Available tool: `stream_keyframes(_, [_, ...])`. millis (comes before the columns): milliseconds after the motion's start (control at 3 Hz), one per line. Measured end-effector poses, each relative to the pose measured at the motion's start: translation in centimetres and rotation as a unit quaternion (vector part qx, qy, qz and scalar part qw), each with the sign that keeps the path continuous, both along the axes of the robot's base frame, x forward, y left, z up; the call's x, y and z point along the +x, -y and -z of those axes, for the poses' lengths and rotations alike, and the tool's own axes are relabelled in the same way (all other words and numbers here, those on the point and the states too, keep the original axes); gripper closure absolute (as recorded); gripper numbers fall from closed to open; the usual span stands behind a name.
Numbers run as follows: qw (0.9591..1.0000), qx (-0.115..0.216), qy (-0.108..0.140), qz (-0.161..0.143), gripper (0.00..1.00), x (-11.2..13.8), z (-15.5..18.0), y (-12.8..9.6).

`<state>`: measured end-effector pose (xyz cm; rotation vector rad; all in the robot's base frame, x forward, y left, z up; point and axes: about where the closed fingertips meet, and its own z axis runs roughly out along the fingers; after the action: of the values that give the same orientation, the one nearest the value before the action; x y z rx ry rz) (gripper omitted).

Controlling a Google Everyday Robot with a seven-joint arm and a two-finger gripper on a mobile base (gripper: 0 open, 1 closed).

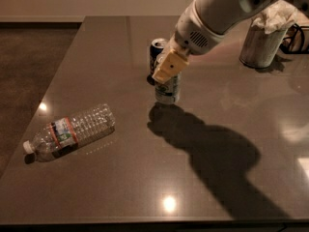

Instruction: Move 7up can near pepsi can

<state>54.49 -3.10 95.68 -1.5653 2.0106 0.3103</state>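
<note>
The 7up can (167,92), pale silvery green, stands upright near the middle of the dark table (120,178). My gripper (169,67) comes down on it from the upper right and is shut around its top; a tan finger (170,65) covers the can's upper part. The pepsi can (156,50), dark blue with a silver rim, stands just behind and slightly left of the 7up can, partly hidden by my gripper. The two cans are very close, almost touching.
A clear plastic water bottle (72,132) lies on its side at the front left. A metal container with crumpled white paper (261,40) stands at the back right. The table's left edge drops to a dark floor (29,71).
</note>
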Motion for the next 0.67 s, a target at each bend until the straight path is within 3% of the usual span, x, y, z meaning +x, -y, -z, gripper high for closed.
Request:
stream_keyframes(333, [0.9996,0.002,0.003,0.029,1.0,2.6,0.4,0.9])
stream_keyframes(667, [0.9988,0.012,-0.006,0.048,0.84,4.4,1.2,1.7])
